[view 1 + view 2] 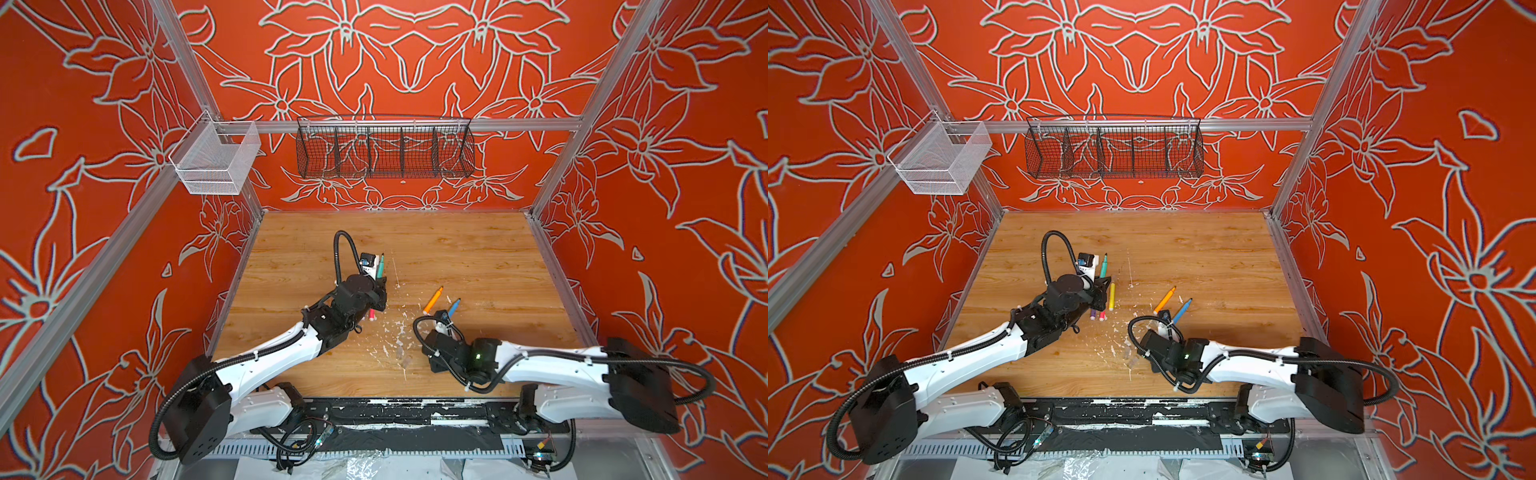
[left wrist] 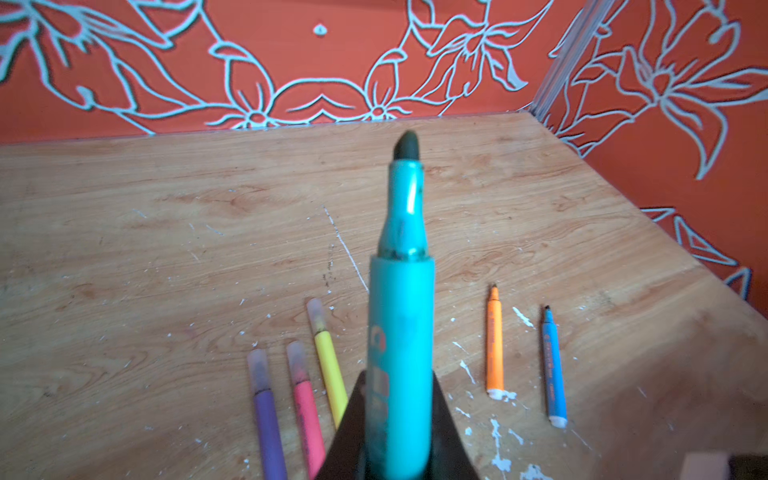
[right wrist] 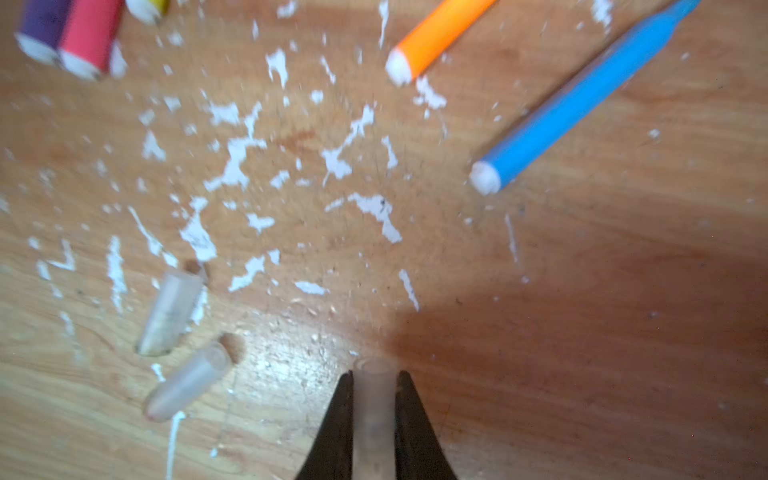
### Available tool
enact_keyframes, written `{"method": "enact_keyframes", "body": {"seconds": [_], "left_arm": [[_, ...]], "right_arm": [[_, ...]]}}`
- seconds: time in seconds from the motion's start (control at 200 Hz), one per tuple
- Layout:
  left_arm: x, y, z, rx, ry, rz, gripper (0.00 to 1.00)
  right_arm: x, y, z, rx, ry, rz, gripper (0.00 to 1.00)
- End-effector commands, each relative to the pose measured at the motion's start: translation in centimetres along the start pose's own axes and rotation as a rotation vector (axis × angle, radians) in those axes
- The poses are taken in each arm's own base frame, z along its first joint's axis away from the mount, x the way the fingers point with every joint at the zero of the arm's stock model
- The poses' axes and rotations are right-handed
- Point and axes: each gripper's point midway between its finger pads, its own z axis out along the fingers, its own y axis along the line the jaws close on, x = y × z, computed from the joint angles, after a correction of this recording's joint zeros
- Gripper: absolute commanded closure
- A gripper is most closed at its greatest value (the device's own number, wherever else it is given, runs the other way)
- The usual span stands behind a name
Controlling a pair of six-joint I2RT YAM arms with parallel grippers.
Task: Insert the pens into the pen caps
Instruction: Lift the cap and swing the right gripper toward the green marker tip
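My left gripper (image 2: pixel 399 386) is shut on a green pen (image 2: pixel 401 328), whose bare dark tip points away from the wrist; in a top view the green pen (image 1: pixel 380 266) stands above the table's middle. The right gripper (image 3: pixel 374 376) is shut on a clear pen cap (image 3: pixel 374 411), low over the wood. Two loose pen caps (image 3: pixel 170 316) (image 3: pixel 189 380) lie beside it. Purple (image 2: pixel 268 424), pink (image 2: pixel 307 415) and yellow (image 2: pixel 330 370) pens lie together, each wearing a cap. The orange pen (image 2: pixel 494 345) and the blue pen (image 2: pixel 555 370) lie uncapped.
White flecks of debris (image 3: pixel 232 166) litter the wooden table (image 1: pixel 478 257) between the arms. A black wire basket (image 1: pixel 384 151) hangs on the back wall and a white mesh basket (image 1: pixel 216 160) on the left rail. Patterned red walls close in three sides.
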Motion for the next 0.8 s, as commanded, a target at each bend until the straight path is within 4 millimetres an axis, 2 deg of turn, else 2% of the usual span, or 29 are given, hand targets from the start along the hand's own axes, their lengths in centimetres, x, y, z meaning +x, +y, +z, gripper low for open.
{"method": "enact_keyframes", "body": {"seconds": [0.0,0.22,0.415,0.48,0.571,0.676,0.796], "left_arm": [[0.2,-0.6,-0.8,0.017,-0.028,0.04,1.0],[0.0,-3.7,-1.5,0.172,-0.058,0.088,1.0],[-0.1,-5.8,-2.6,0.276,-0.084,0.124,1.0],[0.0,-6.0,-2.7,0.291,-0.089,0.127,1.0],[0.0,-6.3,-2.8,0.307,-0.088,0.125,1.0],[0.3,-6.7,-2.7,0.33,-0.082,0.124,1.0],[0.6,-6.8,-2.5,0.337,-0.073,0.127,1.0]], "right_arm": [[-3.4,0.5,-1.9,-0.051,-0.065,0.018,0.9],[-11.4,2.2,-6.0,-0.139,-0.223,0.092,0.91],[-16.9,2.3,-10.6,-0.215,-0.378,0.171,0.91],[-17.9,2.6,-11.8,-0.256,-0.419,0.186,0.91],[-19.2,3.9,-13.5,-0.339,-0.468,0.163,0.91],[-20.1,4.9,-14.8,-0.402,-0.504,0.16,0.96],[-20.9,5.2,-16.3,-0.46,-0.565,0.177,0.96]]}}
